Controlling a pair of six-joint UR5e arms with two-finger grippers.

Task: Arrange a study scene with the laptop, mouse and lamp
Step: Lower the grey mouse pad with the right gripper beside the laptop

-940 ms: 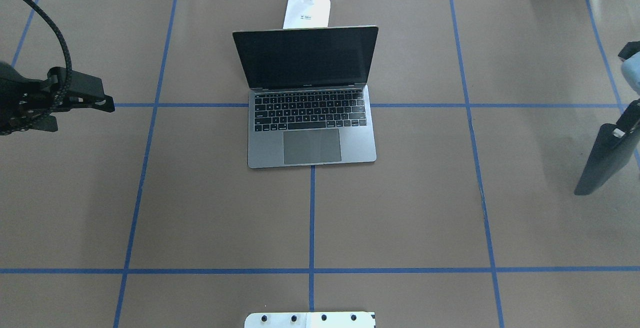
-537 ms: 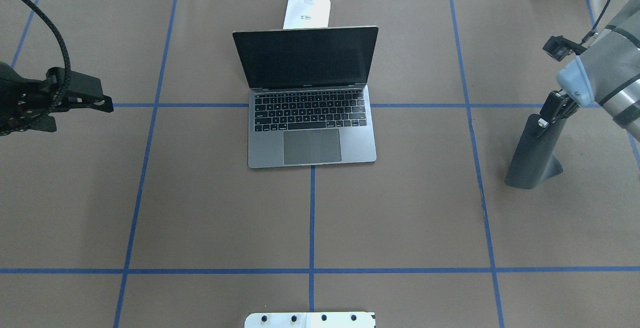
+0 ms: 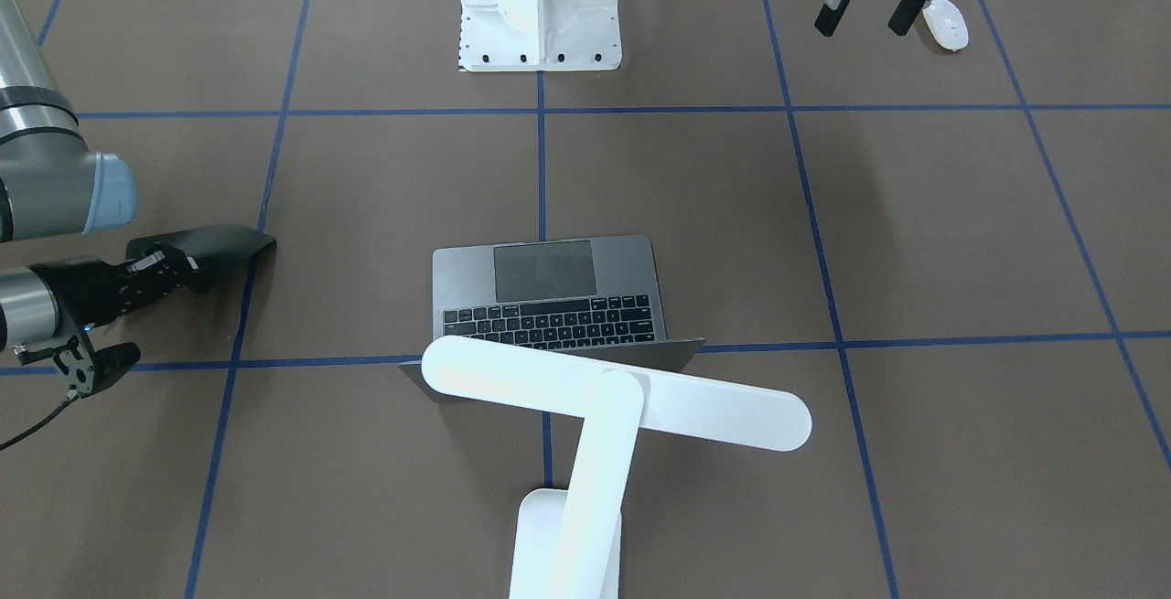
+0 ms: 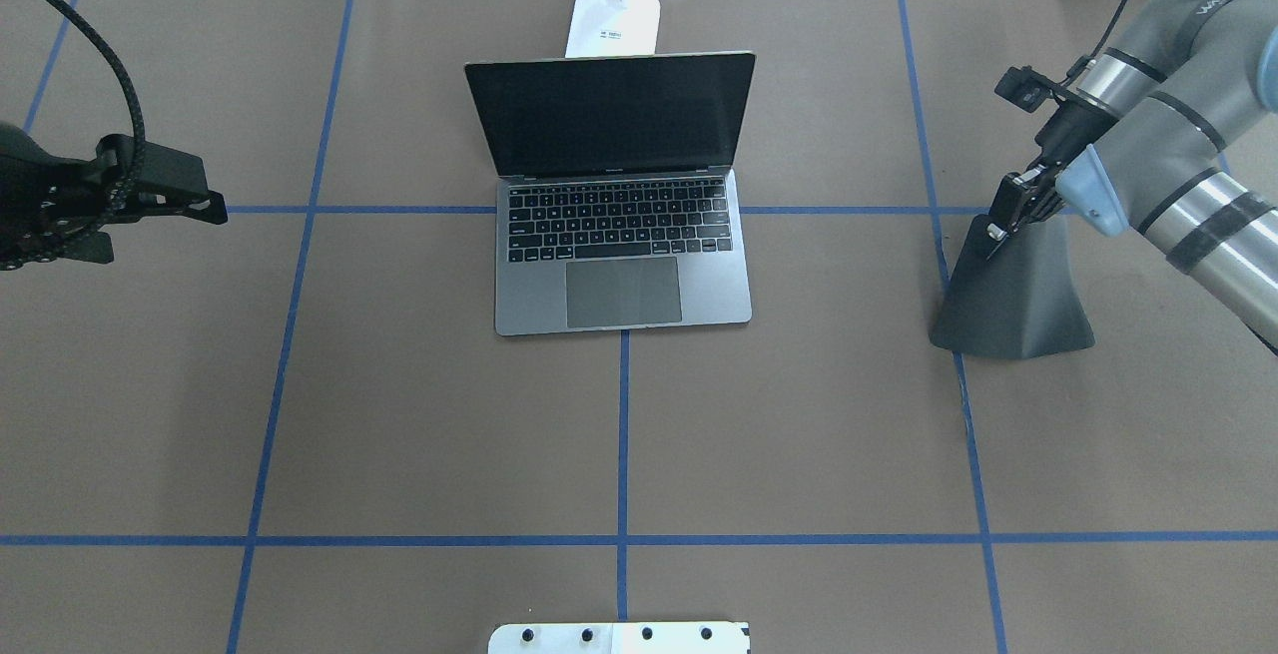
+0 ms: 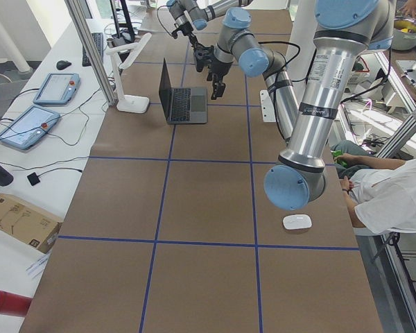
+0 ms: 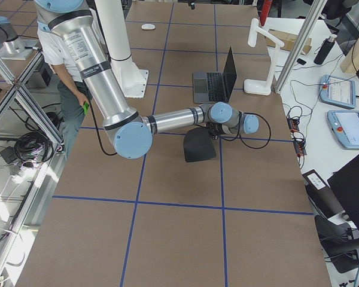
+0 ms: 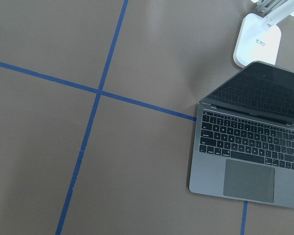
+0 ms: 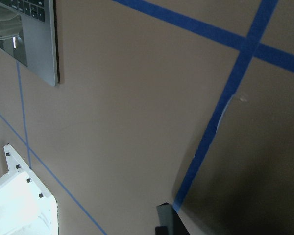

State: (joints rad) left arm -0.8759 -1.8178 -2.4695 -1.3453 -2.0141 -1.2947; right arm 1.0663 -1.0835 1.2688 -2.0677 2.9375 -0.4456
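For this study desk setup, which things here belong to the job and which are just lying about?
Part of the job: slim grey metal laptop, open; large white desk lamp behind its screen; small glossy white mouse near the open left gripper; flat black mat, held by the right gripper.
Not part of it: white bolted pedestal; cardboard box beside the table.

The brown-covered worktop (image 4: 399, 414) carries a grid of blue tape lines (image 4: 622, 434) and a black mat (image 4: 1013, 305) standing tent-like on its lower edge, while two teach pendants (image 5: 55, 89) and a cardboard box (image 5: 21, 220) lie on a white side worktop (image 5: 3, 267).
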